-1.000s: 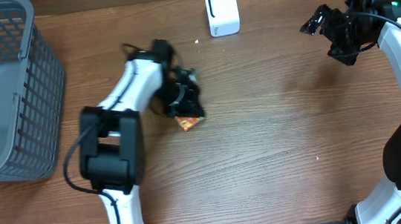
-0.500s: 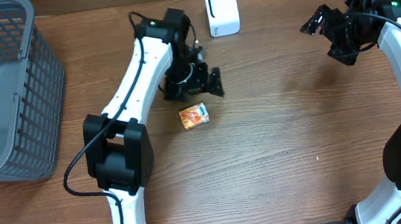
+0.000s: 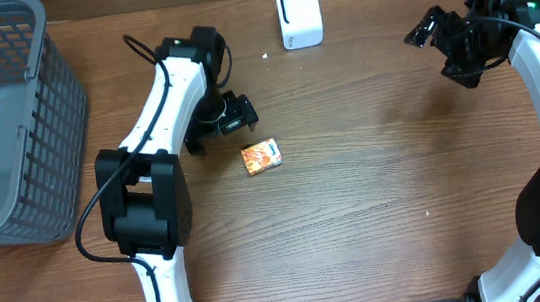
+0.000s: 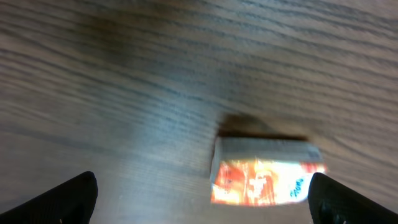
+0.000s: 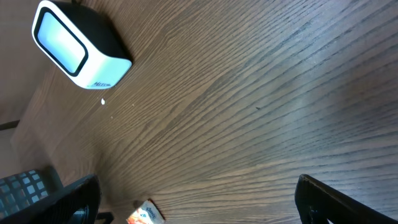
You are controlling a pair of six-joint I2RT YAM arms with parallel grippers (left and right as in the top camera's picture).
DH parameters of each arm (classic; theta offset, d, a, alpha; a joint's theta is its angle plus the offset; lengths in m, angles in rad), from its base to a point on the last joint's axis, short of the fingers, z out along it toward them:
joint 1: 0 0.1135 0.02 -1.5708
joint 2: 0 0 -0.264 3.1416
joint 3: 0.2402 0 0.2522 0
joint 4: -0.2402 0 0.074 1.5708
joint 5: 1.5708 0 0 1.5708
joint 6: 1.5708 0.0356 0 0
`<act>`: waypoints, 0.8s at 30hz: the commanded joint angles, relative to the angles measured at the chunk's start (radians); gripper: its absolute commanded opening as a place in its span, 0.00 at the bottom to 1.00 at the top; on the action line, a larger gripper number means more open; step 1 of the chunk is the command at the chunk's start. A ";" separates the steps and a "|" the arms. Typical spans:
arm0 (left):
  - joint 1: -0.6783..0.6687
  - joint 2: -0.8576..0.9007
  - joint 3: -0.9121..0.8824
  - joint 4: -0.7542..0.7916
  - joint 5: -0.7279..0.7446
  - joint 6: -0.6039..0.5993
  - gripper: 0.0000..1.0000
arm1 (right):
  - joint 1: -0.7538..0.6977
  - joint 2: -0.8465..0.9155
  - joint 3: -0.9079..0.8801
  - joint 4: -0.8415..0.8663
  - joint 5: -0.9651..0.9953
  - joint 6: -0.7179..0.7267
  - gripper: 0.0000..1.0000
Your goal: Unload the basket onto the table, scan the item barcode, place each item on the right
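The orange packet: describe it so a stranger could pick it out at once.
On the wooden table, find the white scanner standing at the far edge. Nearer the middle, slightly left of it, lies the orange packet. It is the only small, brightly printed thing.

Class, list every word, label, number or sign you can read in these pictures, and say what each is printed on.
No text reads clearly enough to quote.
White scanner: one small dark word on its lower edge, too small to read.
Orange packet: blue and white print, too blurred to read.
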 commanded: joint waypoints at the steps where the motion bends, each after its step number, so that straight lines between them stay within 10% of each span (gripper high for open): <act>1: -0.004 0.007 -0.045 0.031 -0.018 -0.047 1.00 | -0.002 -0.019 0.016 0.006 0.006 -0.004 1.00; 9: 0.089 0.007 -0.053 0.028 -0.016 -0.086 1.00 | -0.001 -0.019 0.016 0.061 -0.089 -0.016 1.00; 24: 0.166 0.007 -0.053 0.031 0.053 -0.097 1.00 | 0.397 0.056 -0.051 0.201 -0.112 -0.603 0.91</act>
